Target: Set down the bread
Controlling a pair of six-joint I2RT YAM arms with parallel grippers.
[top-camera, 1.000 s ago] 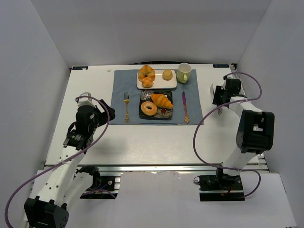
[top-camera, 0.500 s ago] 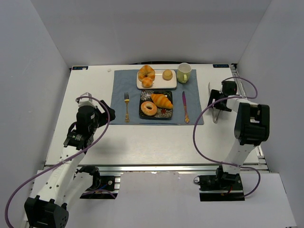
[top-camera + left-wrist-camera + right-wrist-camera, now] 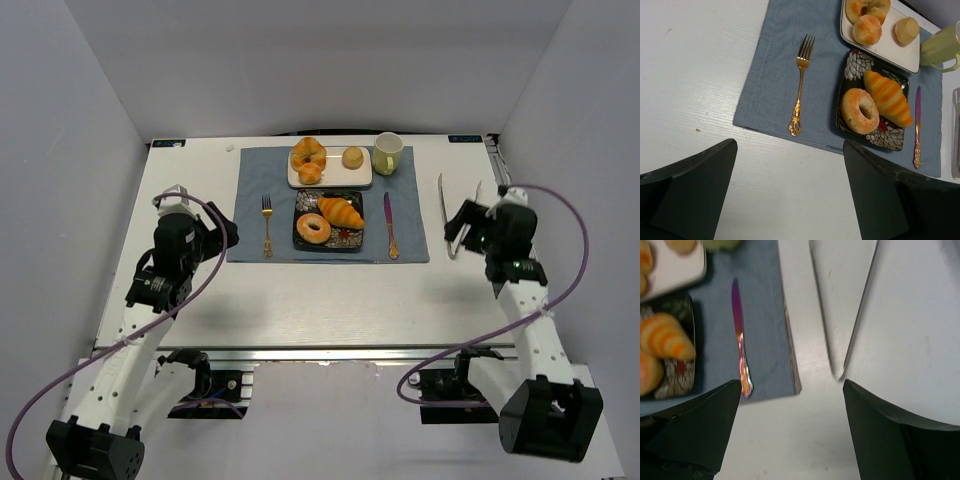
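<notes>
The bread is a striped croissant (image 3: 342, 211) (image 3: 888, 97) (image 3: 665, 342) lying beside a sugared donut (image 3: 314, 229) (image 3: 860, 111) on a black patterned plate (image 3: 355, 243) (image 3: 890, 140). Three more rolls (image 3: 310, 173) sit on the white plate (image 3: 335, 170) (image 3: 890, 50) behind it. My left gripper (image 3: 226, 234) (image 3: 790, 200) hovers open and empty over bare table left of the placemat (image 3: 250, 190). My right gripper (image 3: 462, 222) (image 3: 790, 440) is open and empty just short of the metal tongs (image 3: 457, 215) (image 3: 823, 315), which lie on the table right of the placemat.
A gold fork (image 3: 267, 225) (image 3: 799, 90) lies left of the black plate and an iridescent knife (image 3: 389, 225) (image 3: 740, 340) right of it. A green cup (image 3: 387, 153) (image 3: 940, 47) stands at the placemat's back right corner. Grey walls enclose the table.
My right gripper opened wide and drew back toward the near edge, leaving the tongs flat on the table. The left arm rose slightly.
</notes>
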